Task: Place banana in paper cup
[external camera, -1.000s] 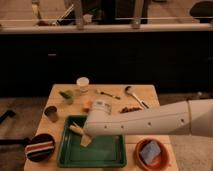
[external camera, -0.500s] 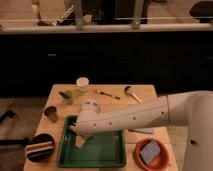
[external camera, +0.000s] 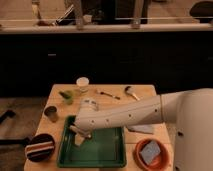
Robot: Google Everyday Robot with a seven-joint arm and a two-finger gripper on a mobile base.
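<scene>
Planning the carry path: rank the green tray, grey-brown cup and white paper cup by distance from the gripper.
1. green tray, directly under the gripper.
2. grey-brown cup, near the table's left edge.
3. paper cup, at the far table edge.

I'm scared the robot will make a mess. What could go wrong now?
The gripper is low over the tray, far from the paper cup at the table's back. The pale piece under the gripper may be the banana; a weak hold could drop it. Swinging there, the arm could knock the green cup or grey cup beside the way. The small paper cup might tip.
</scene>
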